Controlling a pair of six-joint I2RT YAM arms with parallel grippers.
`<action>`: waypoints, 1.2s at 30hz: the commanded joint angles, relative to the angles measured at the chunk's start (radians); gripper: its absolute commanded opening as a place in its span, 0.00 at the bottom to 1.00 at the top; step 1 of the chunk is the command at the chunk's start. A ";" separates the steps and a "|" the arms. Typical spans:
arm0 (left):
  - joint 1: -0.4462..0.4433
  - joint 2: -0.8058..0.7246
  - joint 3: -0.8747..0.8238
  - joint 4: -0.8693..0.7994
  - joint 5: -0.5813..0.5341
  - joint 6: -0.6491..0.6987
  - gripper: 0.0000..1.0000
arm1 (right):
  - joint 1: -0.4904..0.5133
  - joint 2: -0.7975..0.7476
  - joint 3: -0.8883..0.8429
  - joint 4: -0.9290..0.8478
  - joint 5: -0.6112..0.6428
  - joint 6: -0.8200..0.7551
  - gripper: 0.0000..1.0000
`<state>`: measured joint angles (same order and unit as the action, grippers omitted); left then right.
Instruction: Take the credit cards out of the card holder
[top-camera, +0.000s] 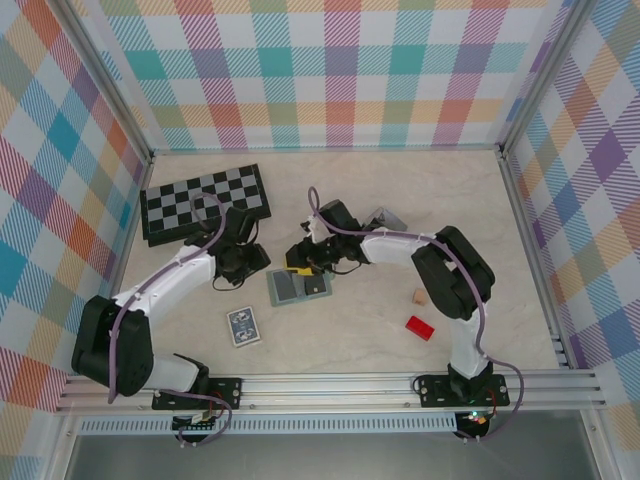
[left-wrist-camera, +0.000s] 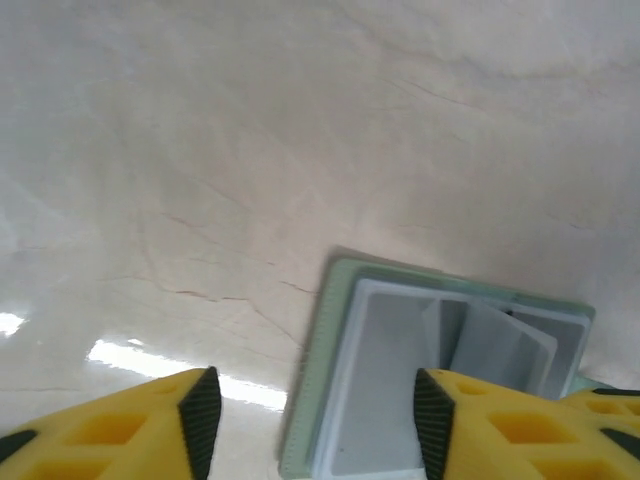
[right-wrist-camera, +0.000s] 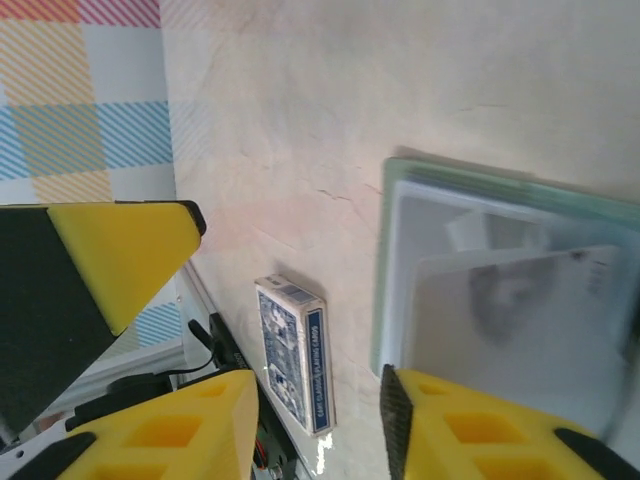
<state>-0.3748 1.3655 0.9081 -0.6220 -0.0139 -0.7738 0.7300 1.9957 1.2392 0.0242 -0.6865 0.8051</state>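
The grey-green card holder lies open and flat on the table, just in front of both grippers. Dark credit cards rest on its inner panels. My left gripper hovers at its left edge, open. Through the left wrist view the card holder shows pale grey slots below the open left gripper, with nothing held. My right gripper stands over the holder's far edge. It is open and empty, with the card holder and a pale card to its right.
A blue-and-white playing-card pack lies near the front left. The chessboard is at the back left. A red block and a small tan piece sit to the right. A yellow-and-black finger looms at left.
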 joint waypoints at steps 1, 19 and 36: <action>0.023 -0.051 -0.037 -0.027 -0.015 -0.022 0.61 | 0.011 0.038 0.019 0.047 -0.045 0.040 0.45; -0.029 0.022 -0.047 0.141 0.221 -0.008 0.40 | -0.009 -0.013 0.011 -0.219 0.194 -0.084 0.44; -0.062 0.194 -0.079 0.210 0.208 -0.056 0.09 | -0.003 0.070 0.074 -0.287 0.174 -0.121 0.26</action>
<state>-0.4191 1.5406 0.8551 -0.4290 0.1932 -0.8101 0.7227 2.0472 1.2850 -0.2306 -0.5007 0.7155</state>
